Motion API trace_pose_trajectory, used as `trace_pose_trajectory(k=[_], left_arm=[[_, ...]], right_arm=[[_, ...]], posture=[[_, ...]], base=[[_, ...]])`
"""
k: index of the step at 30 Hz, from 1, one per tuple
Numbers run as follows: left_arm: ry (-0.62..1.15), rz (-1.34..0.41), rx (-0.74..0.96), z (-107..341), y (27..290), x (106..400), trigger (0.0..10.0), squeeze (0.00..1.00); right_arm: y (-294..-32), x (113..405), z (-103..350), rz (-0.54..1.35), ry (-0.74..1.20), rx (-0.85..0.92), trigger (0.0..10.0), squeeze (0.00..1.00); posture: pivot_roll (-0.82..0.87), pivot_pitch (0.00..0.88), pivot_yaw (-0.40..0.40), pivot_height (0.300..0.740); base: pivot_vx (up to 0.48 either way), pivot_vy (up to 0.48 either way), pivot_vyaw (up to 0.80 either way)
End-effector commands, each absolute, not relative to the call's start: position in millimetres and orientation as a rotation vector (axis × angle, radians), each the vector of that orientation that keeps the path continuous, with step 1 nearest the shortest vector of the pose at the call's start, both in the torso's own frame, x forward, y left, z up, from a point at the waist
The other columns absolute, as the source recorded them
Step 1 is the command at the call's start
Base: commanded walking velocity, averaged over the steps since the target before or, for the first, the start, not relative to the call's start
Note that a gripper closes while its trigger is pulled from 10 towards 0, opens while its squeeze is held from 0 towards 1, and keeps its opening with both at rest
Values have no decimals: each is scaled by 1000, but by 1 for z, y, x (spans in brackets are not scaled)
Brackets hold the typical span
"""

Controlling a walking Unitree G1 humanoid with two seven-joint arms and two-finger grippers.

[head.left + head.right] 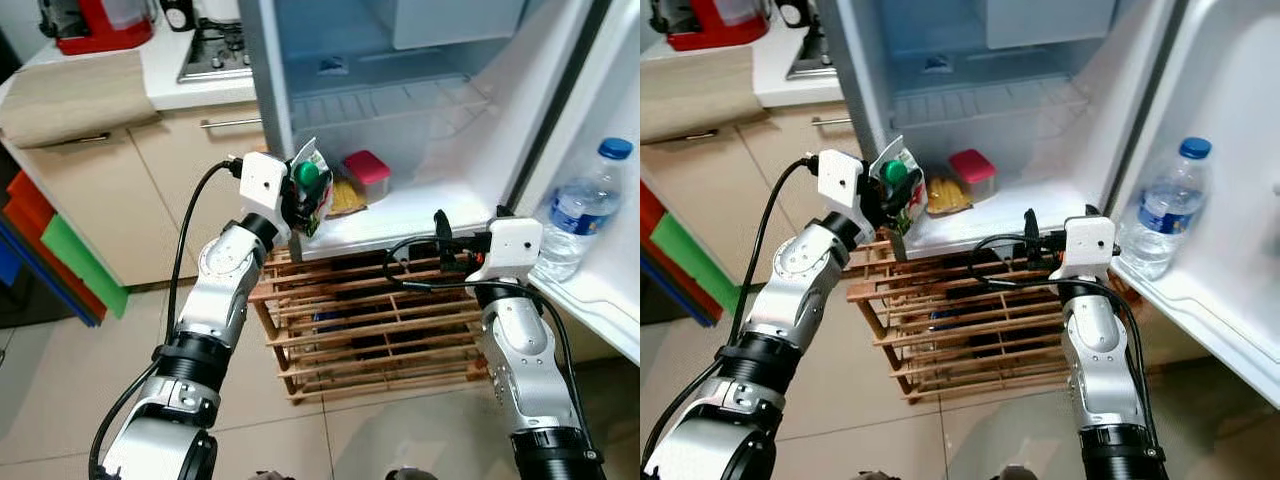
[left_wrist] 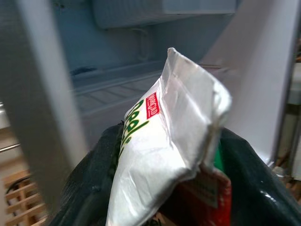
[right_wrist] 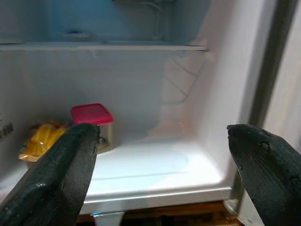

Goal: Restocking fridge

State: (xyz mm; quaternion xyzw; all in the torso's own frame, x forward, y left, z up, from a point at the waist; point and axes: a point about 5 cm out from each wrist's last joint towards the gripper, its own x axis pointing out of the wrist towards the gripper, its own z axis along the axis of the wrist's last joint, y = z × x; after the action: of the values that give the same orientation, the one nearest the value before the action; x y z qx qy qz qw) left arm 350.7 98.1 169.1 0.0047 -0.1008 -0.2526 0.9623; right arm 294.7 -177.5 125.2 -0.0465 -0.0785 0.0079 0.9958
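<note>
Left wrist view has the left gripper (image 1: 303,205) clamped on a white food pouch (image 2: 164,155) with a green cap, at the fridge shelf (image 1: 430,205) edge. Probably light, crinkly and slippery, it is best pinched mid-body. Right gripper (image 3: 162,165) hovers, jaws wide apart, holding nothing.

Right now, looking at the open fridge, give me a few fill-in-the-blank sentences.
1. The left gripper holds a white ____.
2. The container on the fridge floor has a ____ lid.
3. The water bottle stands in the fridge ____.
4. The right gripper's fingers are ____.

Missing: pouch; red; door; open
</note>
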Motion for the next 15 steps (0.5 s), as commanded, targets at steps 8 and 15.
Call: trace_pose_trajectory(k=[8, 15], left_arm=[[-223, -511, -4, 187, 91, 361, 10000, 0], [-219, -503, 83, 191, 85, 369, 10000, 0]], right_arm=[[-170, 294, 130, 75, -165, -116, 10000, 0], [-167, 288, 131, 72, -167, -113, 10000, 0]], posture=[[-146, 0, 114, 705], [-177, 0, 133, 683]], base=[[0, 0, -127], [0, 0, -267]])
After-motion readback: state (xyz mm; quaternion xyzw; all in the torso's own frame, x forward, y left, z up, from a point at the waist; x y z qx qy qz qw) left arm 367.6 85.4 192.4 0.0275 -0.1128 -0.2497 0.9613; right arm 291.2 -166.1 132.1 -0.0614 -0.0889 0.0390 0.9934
